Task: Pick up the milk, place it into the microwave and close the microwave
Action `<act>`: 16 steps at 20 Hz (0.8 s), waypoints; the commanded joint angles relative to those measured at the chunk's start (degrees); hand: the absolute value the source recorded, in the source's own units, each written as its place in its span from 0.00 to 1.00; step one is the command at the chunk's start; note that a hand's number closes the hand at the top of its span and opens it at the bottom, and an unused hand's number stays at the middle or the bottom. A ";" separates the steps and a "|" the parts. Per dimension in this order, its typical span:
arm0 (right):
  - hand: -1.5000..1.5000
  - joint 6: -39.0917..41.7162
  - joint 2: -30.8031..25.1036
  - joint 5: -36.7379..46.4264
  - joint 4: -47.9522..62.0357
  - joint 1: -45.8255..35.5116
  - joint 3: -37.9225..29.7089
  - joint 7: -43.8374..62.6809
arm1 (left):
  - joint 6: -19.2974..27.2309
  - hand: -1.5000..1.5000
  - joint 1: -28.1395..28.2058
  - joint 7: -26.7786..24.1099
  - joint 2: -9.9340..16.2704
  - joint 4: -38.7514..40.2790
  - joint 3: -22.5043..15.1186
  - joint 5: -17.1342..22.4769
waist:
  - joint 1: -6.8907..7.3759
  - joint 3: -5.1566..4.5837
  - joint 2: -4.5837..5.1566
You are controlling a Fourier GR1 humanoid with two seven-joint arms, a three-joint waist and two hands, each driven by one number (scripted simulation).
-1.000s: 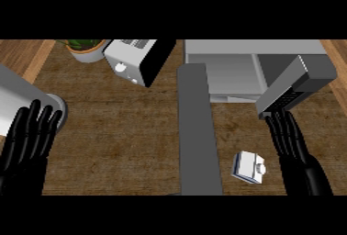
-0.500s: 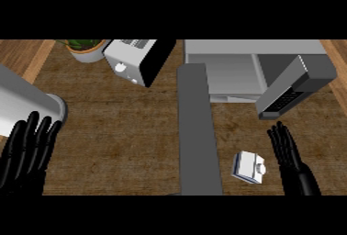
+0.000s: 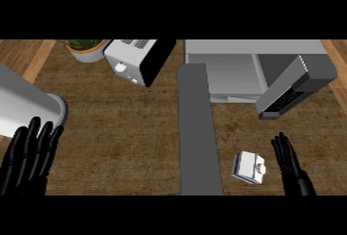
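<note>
The milk (image 3: pixel 249 167) is a small white carton that lies on the brown desk (image 3: pixel 122 128), to the right of the grey strip (image 3: pixel 198 133) that runs down the middle. The right hand (image 3: pixel 293 166) is just beside it, on its right side, with the fingers straight and pointing up; it seems not to touch the carton, but the gap is narrow and hard to judge. The microwave (image 3: pixel 254 69) stands at the top right and its door (image 3: pixel 293 89) is swung open. The left hand (image 3: pixel 27 158) rests at the lower left edge, fingers straight and spread. Near it is a grey rounded object (image 3: pixel 27 110). At the top stand a toaster (image 3: pixel 139 59) and a potted plant (image 3: pixel 85 48).
</note>
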 commanded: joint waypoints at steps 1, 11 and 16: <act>0.00 -2.60 2.63 2.92 9.75 -3.66 0.49 -5.87 | 0.81 0.00 1.60 -1.46 -0.72 0.30 -2.44 -1.58 | 0.10 0.00 0.01; 0.00 2.77 -1.83 -0.42 33.45 -14.89 -6.76 -18.38 | -2.01 0.00 4.36 1.74 1.80 -6.99 1.75 3.27 | 0.28 0.01 0.01; 0.00 1.26 -2.66 1.97 49.81 -24.61 -8.33 -24.51 | 1.30 0.00 2.55 -1.55 -0.71 -0.65 -3.87 -3.45 | 0.51 0.05 0.13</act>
